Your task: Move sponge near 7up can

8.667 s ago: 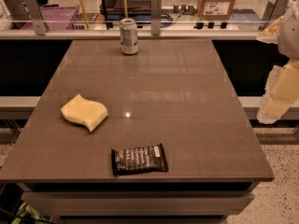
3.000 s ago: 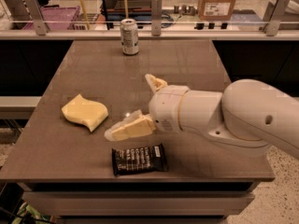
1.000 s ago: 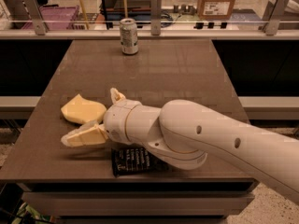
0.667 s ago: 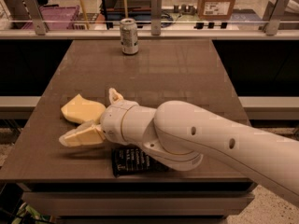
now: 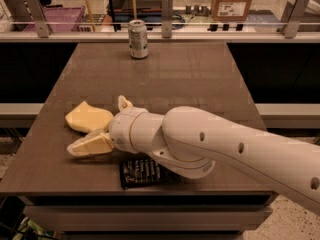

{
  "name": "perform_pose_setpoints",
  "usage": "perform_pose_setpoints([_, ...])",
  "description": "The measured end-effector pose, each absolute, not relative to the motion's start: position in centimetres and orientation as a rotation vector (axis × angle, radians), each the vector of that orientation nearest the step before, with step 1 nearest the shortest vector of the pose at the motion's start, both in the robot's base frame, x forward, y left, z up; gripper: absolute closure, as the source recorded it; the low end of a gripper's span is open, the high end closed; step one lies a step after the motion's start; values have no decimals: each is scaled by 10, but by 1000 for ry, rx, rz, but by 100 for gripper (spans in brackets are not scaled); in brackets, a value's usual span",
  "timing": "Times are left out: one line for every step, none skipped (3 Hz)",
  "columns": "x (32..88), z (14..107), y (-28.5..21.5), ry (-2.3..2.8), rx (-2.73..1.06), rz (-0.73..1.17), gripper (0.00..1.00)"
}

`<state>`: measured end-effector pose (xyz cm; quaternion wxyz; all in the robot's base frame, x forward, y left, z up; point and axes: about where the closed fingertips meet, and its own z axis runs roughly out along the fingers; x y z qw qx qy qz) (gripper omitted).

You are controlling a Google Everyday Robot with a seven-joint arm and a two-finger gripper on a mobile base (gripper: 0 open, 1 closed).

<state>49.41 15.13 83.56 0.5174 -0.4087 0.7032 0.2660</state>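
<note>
The sponge (image 5: 86, 118) lies flat on the left part of the table (image 5: 192, 79), a thick pad of pale yellow foam with soft, wavy edges and a matte, slightly porous look. Its right end is hidden behind the robot's wrist.

The gripper (image 5: 96, 126) sits low over that same spot with its two fingers spread wide apart. One blunt, wedge-shaped finger (image 5: 91, 144) of pale yellow rubbery material lies just beside the sponge's near edge. The other finger shows only as a small rounded tip (image 5: 123, 103) on the far side of the sponge's right end. The sponge lies between them, and whether either finger touches the foam cannot be told.

The arm (image 5: 225, 144) is a smooth, glossy off-white shell, thick and rounded, with small dark holes along it. It reaches in from the lower right.

The 7up can (image 5: 138, 39) stands upright at the far edge of the table, well apart from the sponge. It is a short silvery-grey cylinder with faint greenish markings and a metal top.

A black snack-bar wrapper (image 5: 141, 172), crinkled and shiny with pale print, lies flat near the front edge, partly under the arm.

The tabletop is a brown, smooth, faintly reflective slab
</note>
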Motion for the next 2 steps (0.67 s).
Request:
perform_pose_setpoints([493,837,152,1685,-985,636,18])
perform_pose_setpoints([492,839,154,1681,-989,635,41])
